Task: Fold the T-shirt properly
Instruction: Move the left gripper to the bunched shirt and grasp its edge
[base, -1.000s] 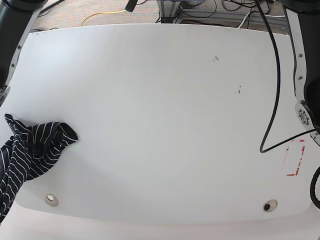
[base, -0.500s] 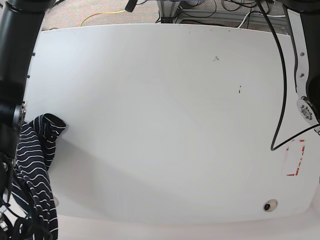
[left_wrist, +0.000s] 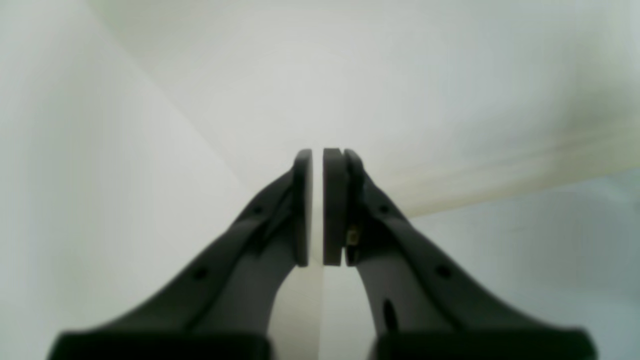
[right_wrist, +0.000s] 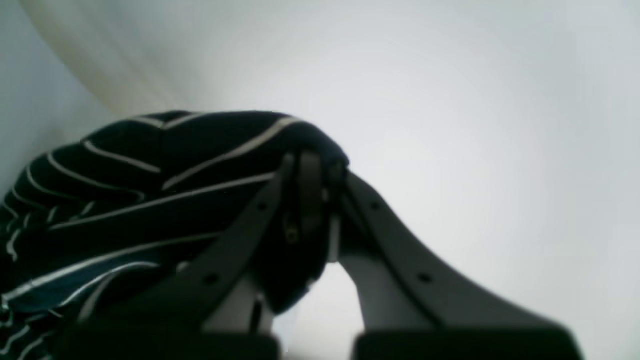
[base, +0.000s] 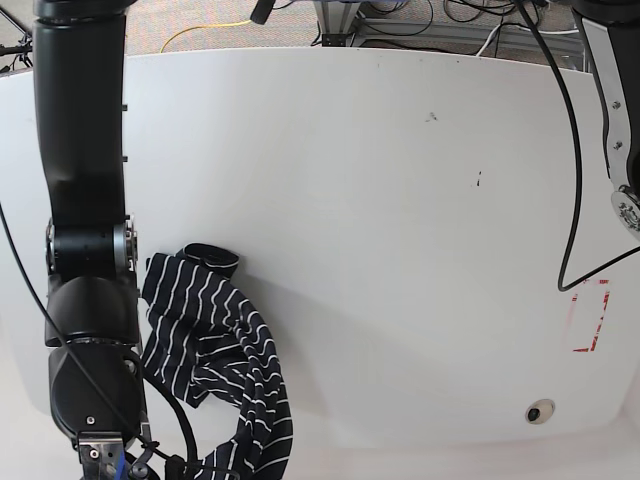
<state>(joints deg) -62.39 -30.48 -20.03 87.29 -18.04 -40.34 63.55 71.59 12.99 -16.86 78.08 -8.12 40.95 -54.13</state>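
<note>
The bunched T-shirt (right_wrist: 150, 200) is pinched by the right gripper (right_wrist: 315, 175) for spreading flat; the left gripper (left_wrist: 320, 200), pressed together, is needed next.

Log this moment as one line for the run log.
right gripper: shut on T-shirt | left gripper: shut, empty | T-shirt: bunched, unfolded

bright even light, soft shadows; both wrist views blurred up close
</note>
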